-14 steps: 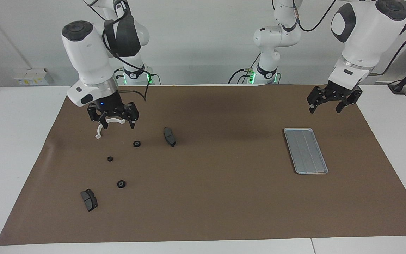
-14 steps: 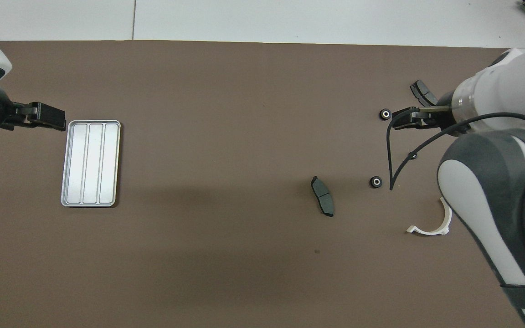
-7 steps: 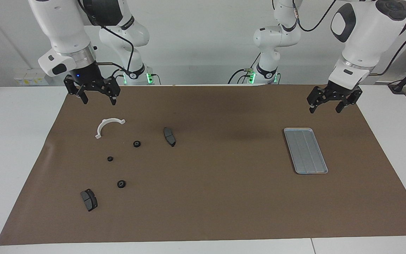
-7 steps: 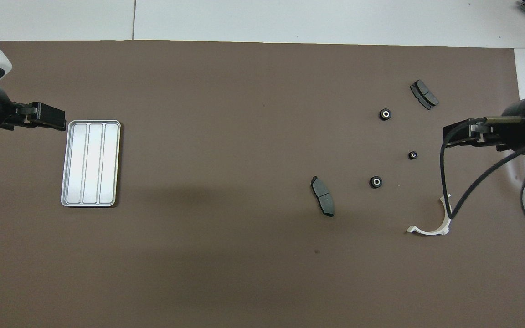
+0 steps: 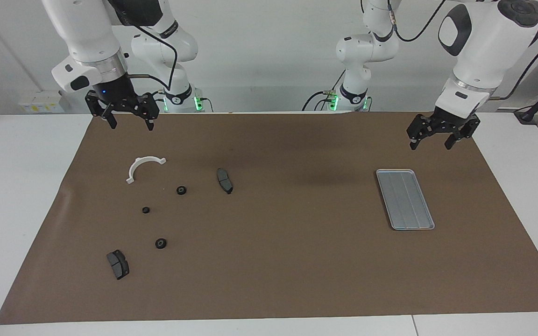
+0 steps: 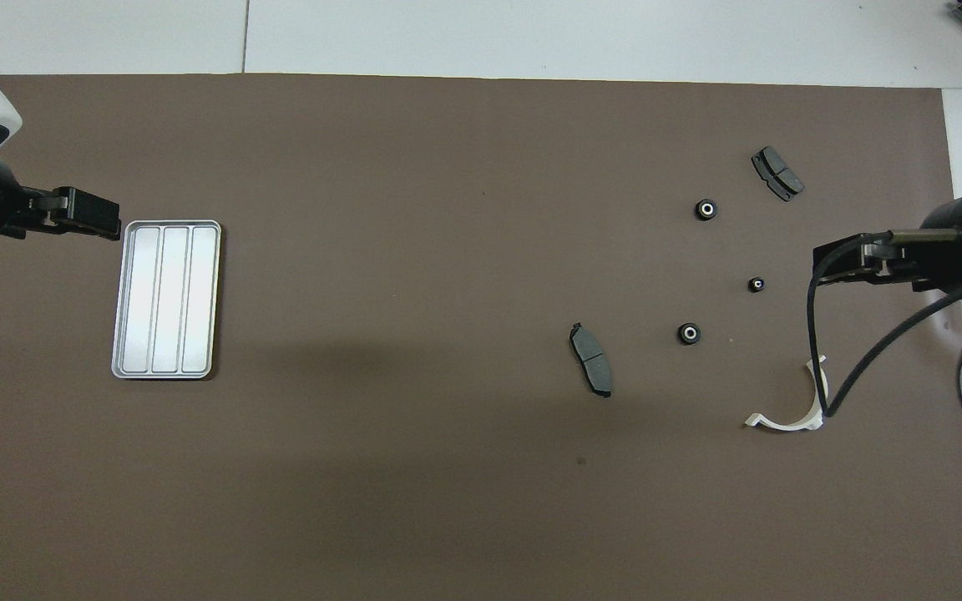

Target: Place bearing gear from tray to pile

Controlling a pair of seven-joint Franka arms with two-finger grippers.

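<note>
brown mat (image 5: 297, 261) spread over table; tray (image 5: 405, 199) seen bare at left arm's end, under no gripper; left gripper (image 5: 429, 138) held raised, fingers spread; right gripper (image 5: 129, 122) raised higher since a second ago, fingers spread, nothing pinched; three bearing gears (image 5: 181, 190) lying loose among pile

Brown mat (image 5: 297, 261) over a white table (image 5: 21, 186), black cable (image 6: 819, 334) dangling above it

table (image 5: 17, 186) | brown mat (image 5: 297, 261) | tray (image 5: 405, 199) | bracket (image 5: 142, 167) | pads, gears
</note>
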